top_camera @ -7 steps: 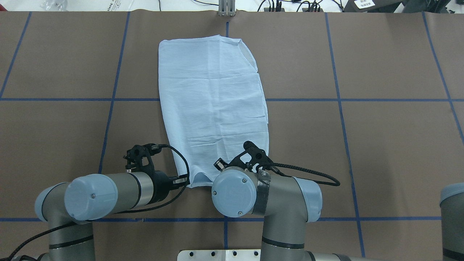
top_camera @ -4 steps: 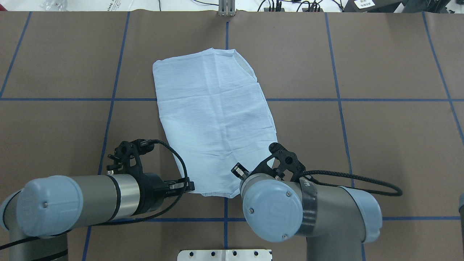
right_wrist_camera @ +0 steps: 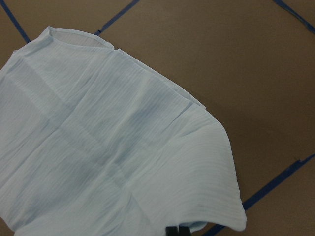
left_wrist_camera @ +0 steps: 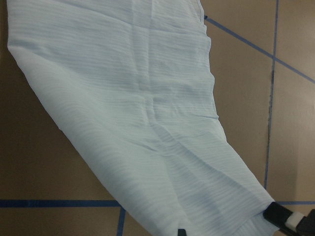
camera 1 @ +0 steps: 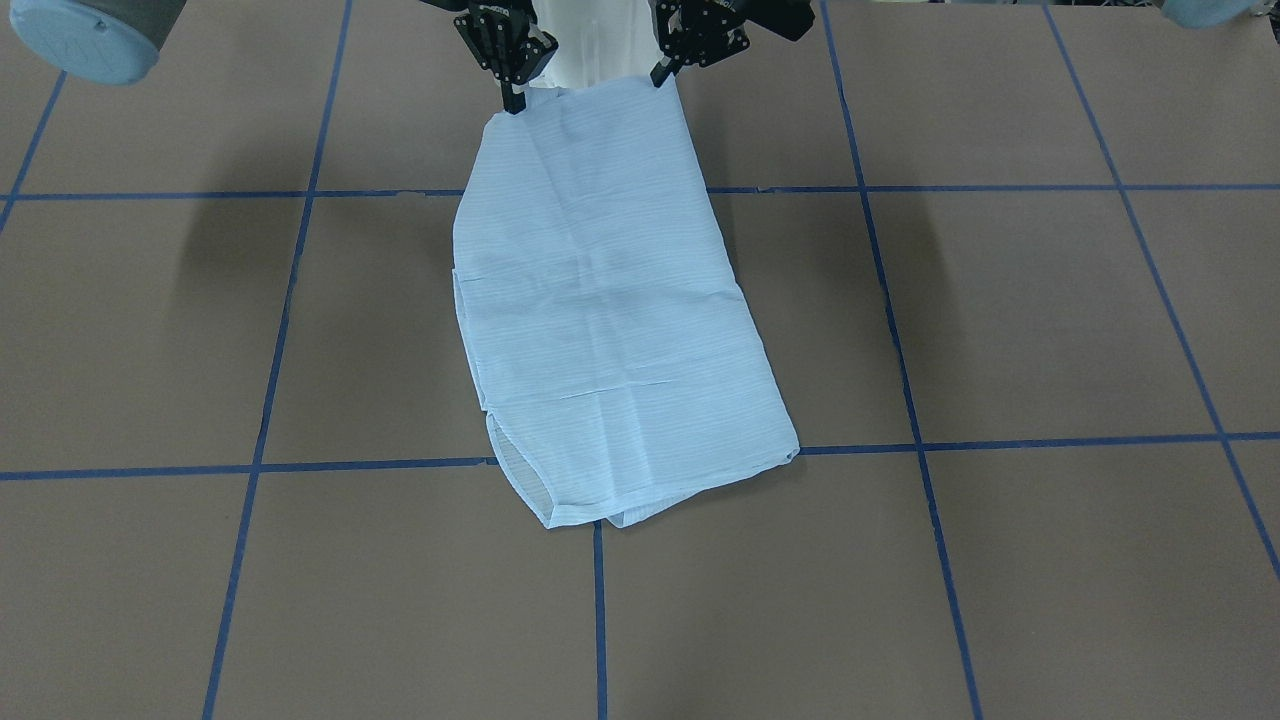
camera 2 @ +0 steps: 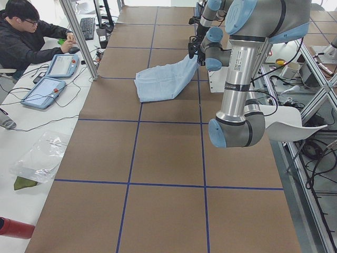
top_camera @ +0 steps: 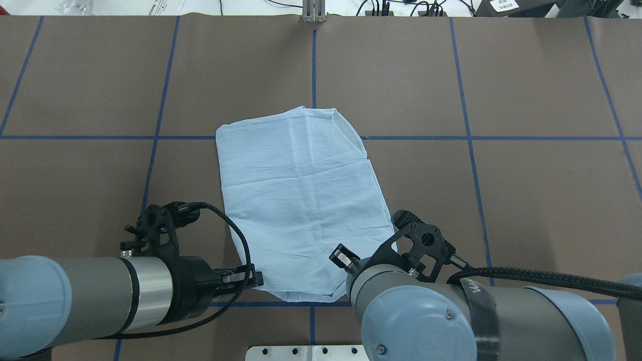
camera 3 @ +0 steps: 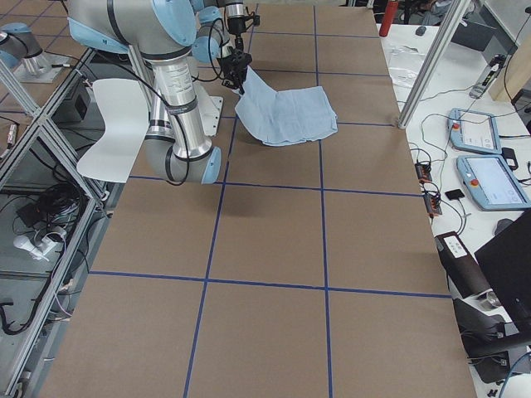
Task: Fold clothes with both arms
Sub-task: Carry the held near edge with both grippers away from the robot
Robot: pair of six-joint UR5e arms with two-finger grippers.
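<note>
- Since both near corners of the shirt (top_camera: 301, 200) are pinched — the left gripper (top_camera: 254, 278) clamped on one, the right gripper (camera 1: 513, 97) on the other — we read this step as carrying the near hem up and over for a fold.
- We see the shirt in the middle of the table (top_camera: 526, 210), nearer the robot-side edge. Its near hem is raised off the surface between the grippers, while the far end lies flat just past a cross line of blue tape (top_camera: 501, 137).
- We would hold the two grippers level and evenly spaced, so the hem is taut without stretching the thin cloth.
- We would move both together. The shirt lies slanted to the tape lines, and an uneven pace would likely twist it further.
- We would lift high enough for the hanging part to clear the flat part, or the lower layer may drag and wrinkle.
- We would let go only once the hem rests on the far end, edges matched.
- Brown paper covers the table, marked into squares by the tape — flat, matte, and probably offering little grip to light fabric.
- Beyond the far edge a person (camera 2: 23, 37) sits at a side desk with two tablets (camera 2: 45, 90). Cables (top_camera: 401, 7) run along that edge, and a white base plate (top_camera: 301, 352) sits at the near edge.
</note>
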